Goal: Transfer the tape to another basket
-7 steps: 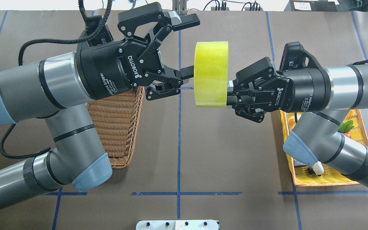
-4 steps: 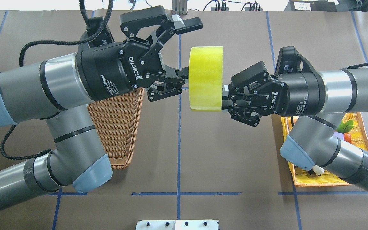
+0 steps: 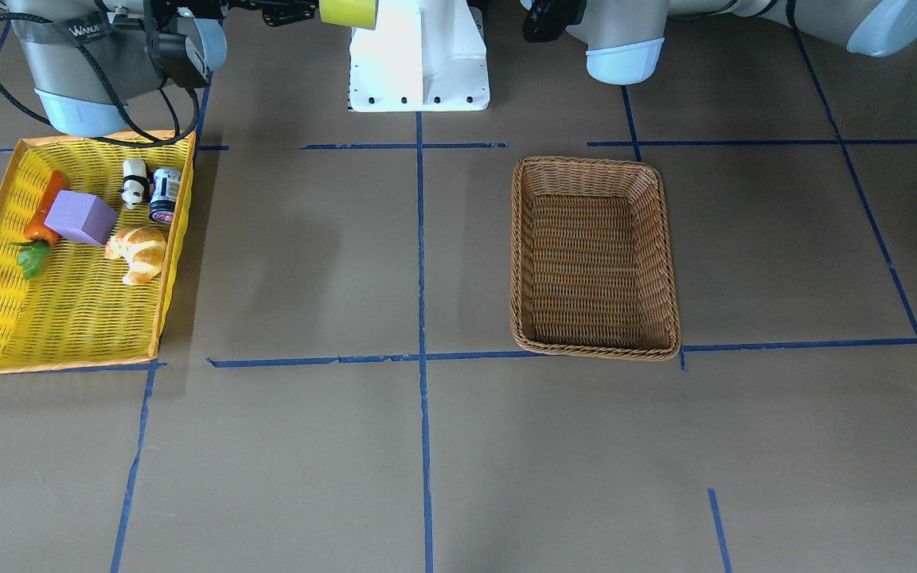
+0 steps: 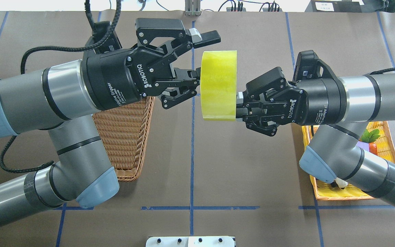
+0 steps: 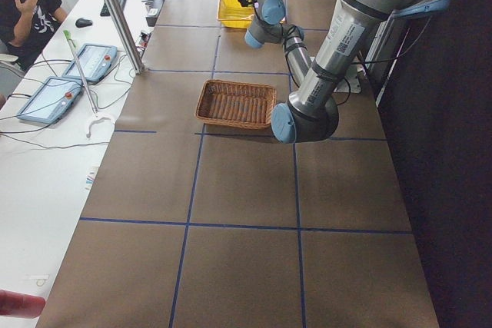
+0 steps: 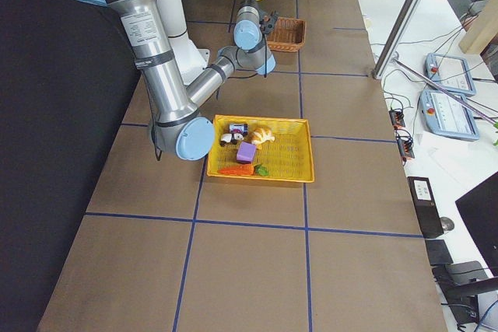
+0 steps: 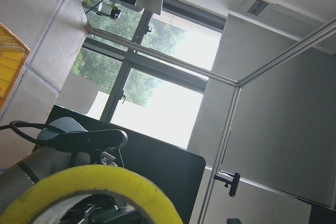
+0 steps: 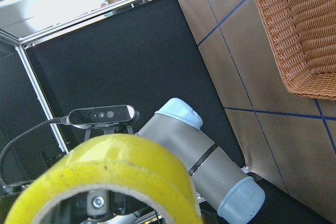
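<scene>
The tape [image 4: 218,85], a wide yellow-green roll, hangs on edge in mid-air over the table's middle. My right gripper [image 4: 238,109] is shut on the roll's near wall from the right. My left gripper [image 4: 205,55] is closing. Its jaws straddle the roll's far wall, the lower finger against the roll's left face and the upper finger beyond its rim. The tape also shows in the front view [image 3: 349,11], the left wrist view [image 7: 100,184] and the right wrist view [image 8: 115,163]. The brown wicker basket [image 3: 595,164] stands empty under my left arm, partly hidden overhead [image 4: 129,137].
The yellow woven tray [image 3: 52,362] with orange rim lies on my right side and holds a croissant [image 3: 137,251], a purple block [image 3: 81,216], a carrot, a panda figure and a small can. The robot's white base [image 3: 419,56] is at the near edge.
My right gripper has held the tape nearly still by my left gripper. The left gripper has partly closed; its jaws straddle the roll's far wall.
</scene>
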Motion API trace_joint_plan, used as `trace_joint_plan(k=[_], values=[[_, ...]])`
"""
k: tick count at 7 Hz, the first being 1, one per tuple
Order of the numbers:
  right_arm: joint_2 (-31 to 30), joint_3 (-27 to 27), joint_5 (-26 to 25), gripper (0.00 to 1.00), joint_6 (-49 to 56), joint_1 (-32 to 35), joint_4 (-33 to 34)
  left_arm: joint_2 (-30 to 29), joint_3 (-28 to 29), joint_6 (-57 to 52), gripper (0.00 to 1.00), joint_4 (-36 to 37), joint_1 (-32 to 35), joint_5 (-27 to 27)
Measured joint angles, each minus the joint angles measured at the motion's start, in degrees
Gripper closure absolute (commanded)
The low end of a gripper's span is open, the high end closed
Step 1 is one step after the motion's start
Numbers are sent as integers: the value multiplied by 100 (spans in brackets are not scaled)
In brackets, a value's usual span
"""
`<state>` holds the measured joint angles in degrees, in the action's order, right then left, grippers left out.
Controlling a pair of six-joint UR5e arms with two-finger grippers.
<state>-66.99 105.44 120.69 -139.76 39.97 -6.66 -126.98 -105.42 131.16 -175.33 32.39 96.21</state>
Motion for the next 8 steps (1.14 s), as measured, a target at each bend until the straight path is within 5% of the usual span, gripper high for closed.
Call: trace_joint_plan(k=[4, 8], values=[[116, 96, 14, 0, 115, 7, 502, 257, -142, -568, 100, 9, -4, -2], [-147, 109, 183, 0, 142, 134, 136, 592, -613, -601, 100, 8, -4, 46]])
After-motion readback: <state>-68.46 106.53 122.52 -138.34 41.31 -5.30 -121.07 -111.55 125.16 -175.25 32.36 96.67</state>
